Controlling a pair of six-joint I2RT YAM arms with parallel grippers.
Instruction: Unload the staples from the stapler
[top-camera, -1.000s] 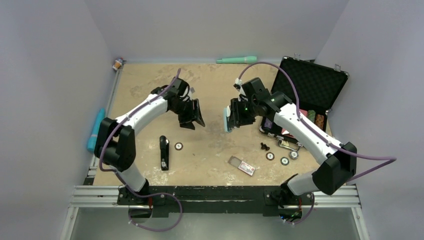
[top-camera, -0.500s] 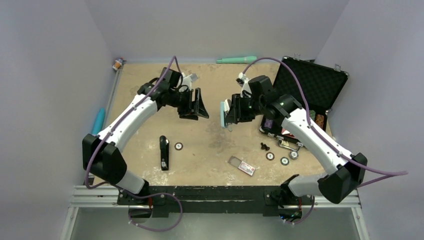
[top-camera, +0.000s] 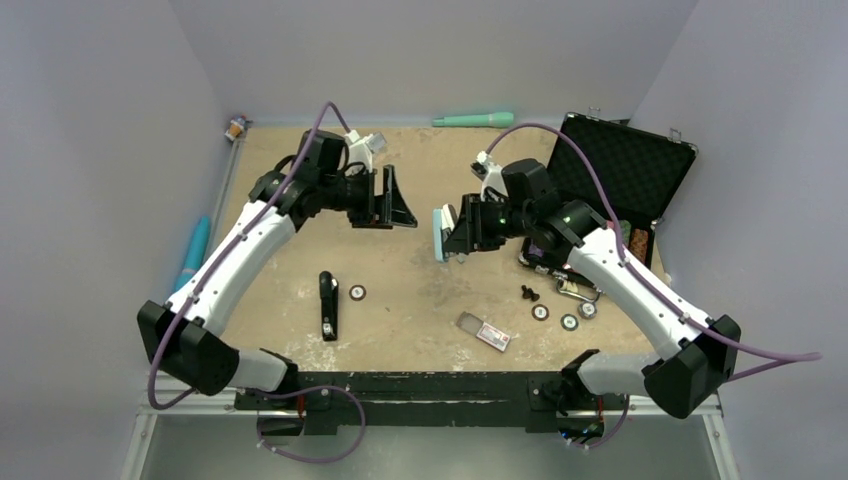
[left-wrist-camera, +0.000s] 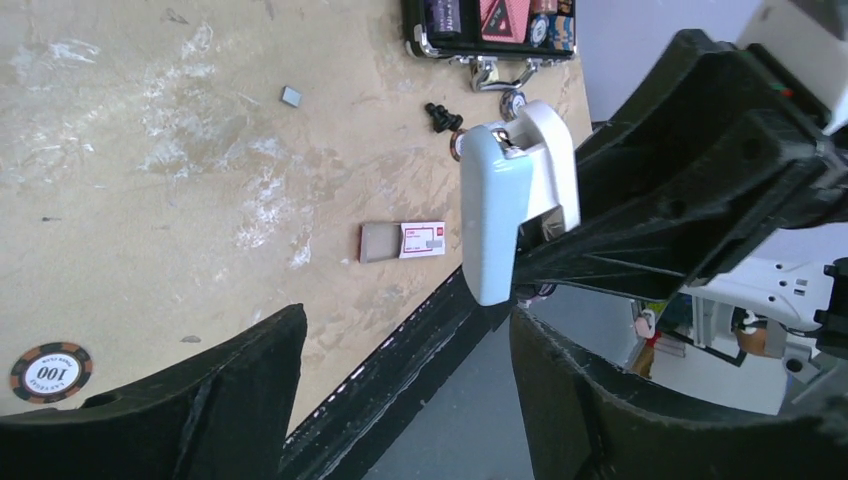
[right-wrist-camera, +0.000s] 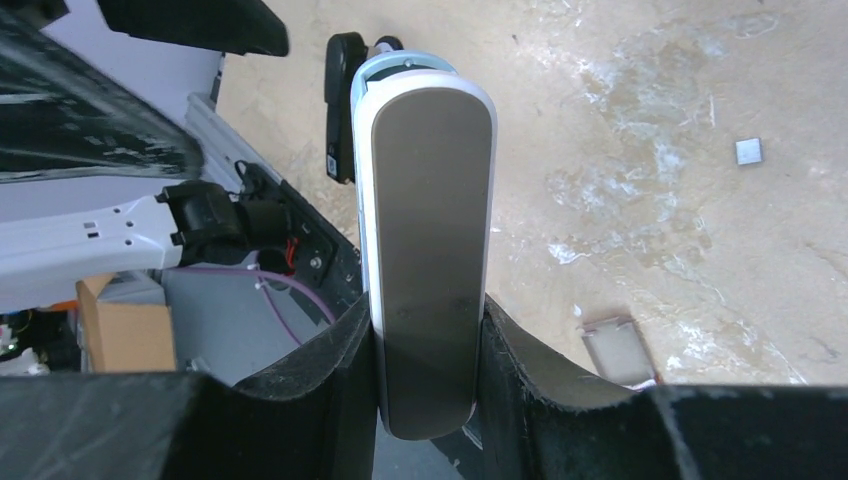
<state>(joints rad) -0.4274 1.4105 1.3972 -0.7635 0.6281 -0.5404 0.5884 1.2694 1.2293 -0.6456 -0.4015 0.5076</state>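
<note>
A long black thing lies flat on the table, near the front on the left. It is just beside a round chip, and nothing is touching it. Further back, up in the air, the left gripper hangs with its two fingers wide apart and nothing between them. It points across at a pale blue and white thing, which the right gripper squeezes tight between its fingers. That pale thing is the stapler. A little open box sits near the front, and a black case stands open on the far right. I think the left arm should go for the held stapler, to get the staples out. It should stay up in the air by the pale body and turn its fingers across the thin sides. Then it should close gently near the middle, so the stapler does not spin.
</note>
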